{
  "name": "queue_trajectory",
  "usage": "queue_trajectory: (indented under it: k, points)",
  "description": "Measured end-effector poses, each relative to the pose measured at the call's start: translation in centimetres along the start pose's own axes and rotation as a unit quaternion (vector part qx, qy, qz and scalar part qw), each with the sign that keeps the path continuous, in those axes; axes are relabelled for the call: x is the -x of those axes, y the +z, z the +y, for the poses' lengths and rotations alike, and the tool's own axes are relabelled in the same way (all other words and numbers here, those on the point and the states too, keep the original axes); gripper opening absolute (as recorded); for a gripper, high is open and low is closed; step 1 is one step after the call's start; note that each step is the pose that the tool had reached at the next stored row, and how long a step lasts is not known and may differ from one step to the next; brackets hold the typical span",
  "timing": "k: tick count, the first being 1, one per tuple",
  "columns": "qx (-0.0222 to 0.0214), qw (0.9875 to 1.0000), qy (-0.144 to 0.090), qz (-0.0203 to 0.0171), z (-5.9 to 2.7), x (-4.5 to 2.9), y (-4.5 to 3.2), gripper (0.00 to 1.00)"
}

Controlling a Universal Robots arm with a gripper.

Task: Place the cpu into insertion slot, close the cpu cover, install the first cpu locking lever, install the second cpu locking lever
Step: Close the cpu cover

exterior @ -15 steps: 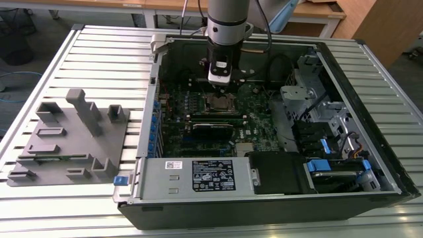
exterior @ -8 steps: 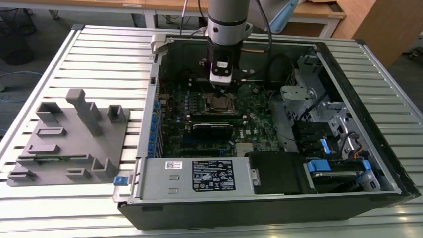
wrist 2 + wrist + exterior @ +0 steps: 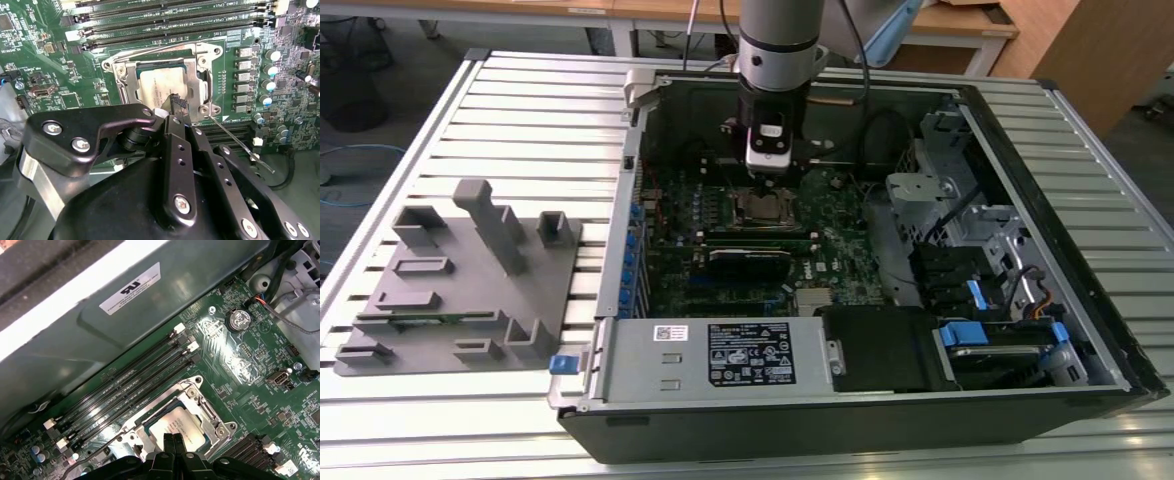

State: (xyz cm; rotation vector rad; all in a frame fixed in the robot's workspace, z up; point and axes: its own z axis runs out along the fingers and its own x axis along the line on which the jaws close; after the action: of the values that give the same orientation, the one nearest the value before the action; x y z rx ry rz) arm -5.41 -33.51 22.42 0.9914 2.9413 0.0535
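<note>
Grey moulded plastic, a fixture tray (image 3: 454,290), lies at the exterior view's left on the slatted metal surface (image 3: 520,100). Just beside it, taking up the middle and the exterior view's right, an open computer case (image 3: 854,430) lies on its side with its green motherboard (image 3: 841,240) facing up. A silver power supply box (image 3: 720,355) sits along the case's lower edge in the frame. The arm (image 3: 781,40) comes down from the upper middle of the frame, and its claw (image 3: 767,183) hangs right over the insertion slot (image 3: 761,207) near the centre of the board. Farther toward the exterior view's right stand the metal drive cages (image 3: 947,200).

From the second wrist view, the cpu (image 3: 159,89) sits seated in the slot. Its pale metal top shows through the window of the cpu cover (image 3: 121,80), which lies flat over it. The claw's black fingers (image 3: 167,445) are pressed together, their tips over the edge where the chip meets the cover; I cannot tell whether they touch it. One thin locking lever (image 3: 240,144) sticks out slantwise from a corner of the cover, away from the socket, across the board. A second rod (image 3: 150,50) runs along the side of the cover next to the long black memory slots (image 3: 170,22); whether it is latched I cannot tell. In the first wrist view a round coin battery (image 3: 241,319) sits on the board, well apart from the socket.
</note>
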Motion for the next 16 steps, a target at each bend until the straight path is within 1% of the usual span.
queue_trajectory:
  k: [3,16]
  points:
    - [0.0002,1.0,-0.005,0.0002,0.0,0.0,0.0,0.11]
    - [0.0002,1.0,-0.006,0.0003,0.0,0.0,0.0,0.11]
